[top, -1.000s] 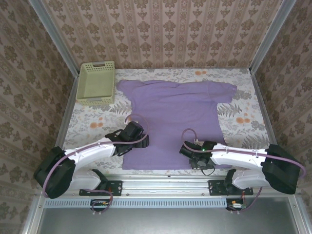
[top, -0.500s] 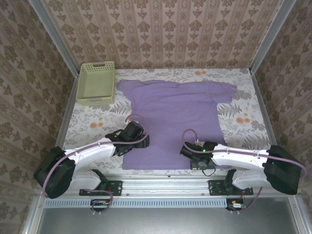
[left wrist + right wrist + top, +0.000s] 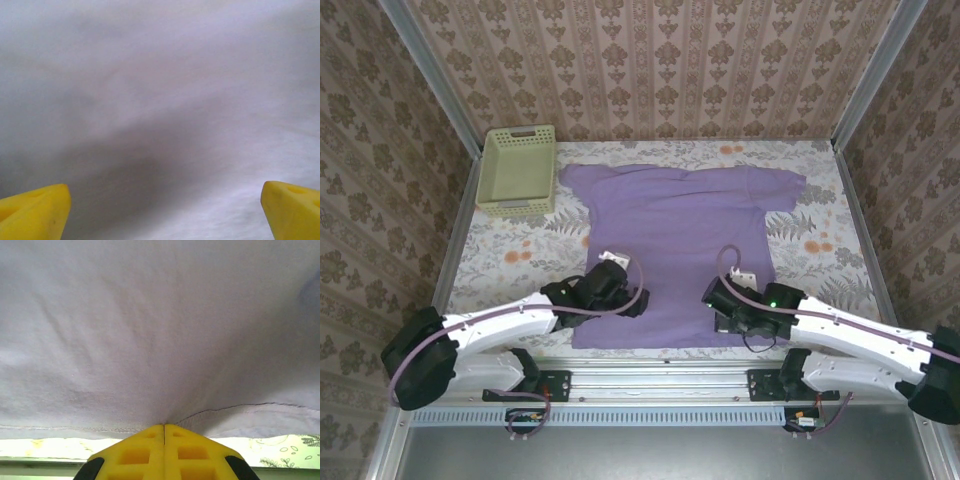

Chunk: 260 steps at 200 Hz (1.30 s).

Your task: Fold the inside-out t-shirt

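The inside-out t-shirt (image 3: 680,235) lies spread flat on the table, lavender-purple, collar toward the back wall. My left gripper (image 3: 632,303) hovers over its lower left part; in the left wrist view (image 3: 165,215) the yellow fingertips (image 3: 35,212) stand far apart at the frame's bottom corners, with only purple cloth (image 3: 160,100) between them. My right gripper (image 3: 714,300) is at the shirt's lower right. In the right wrist view (image 3: 164,426) its yellow fingers are pressed together, pinching the stitched hem (image 3: 235,407) of the t-shirt (image 3: 160,330).
A pale green plastic basket (image 3: 517,170) stands at the back left corner, beside the shirt's left sleeve. The floral tablecloth (image 3: 500,265) shows on both sides of the shirt. A metal rail (image 3: 660,365) runs along the near edge.
The right gripper has shut on the hem and has risen. The left gripper has moved right over the shirt, opening wider.
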Each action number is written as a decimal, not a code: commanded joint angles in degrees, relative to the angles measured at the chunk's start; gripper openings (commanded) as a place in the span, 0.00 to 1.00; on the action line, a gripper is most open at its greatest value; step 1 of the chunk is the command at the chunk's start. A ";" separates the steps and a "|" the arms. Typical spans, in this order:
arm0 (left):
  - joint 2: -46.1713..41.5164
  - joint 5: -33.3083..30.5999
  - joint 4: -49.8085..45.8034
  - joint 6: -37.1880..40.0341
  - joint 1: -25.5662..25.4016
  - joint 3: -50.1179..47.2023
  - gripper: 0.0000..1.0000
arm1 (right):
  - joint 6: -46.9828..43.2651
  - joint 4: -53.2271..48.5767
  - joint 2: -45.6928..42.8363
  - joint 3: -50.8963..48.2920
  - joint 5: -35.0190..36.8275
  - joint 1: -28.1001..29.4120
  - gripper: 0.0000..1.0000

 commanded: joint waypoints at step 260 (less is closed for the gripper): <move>22.97 7.90 13.07 14.64 -6.23 19.39 0.05 | -15.42 6.58 -3.00 7.45 -1.74 -14.34 0.14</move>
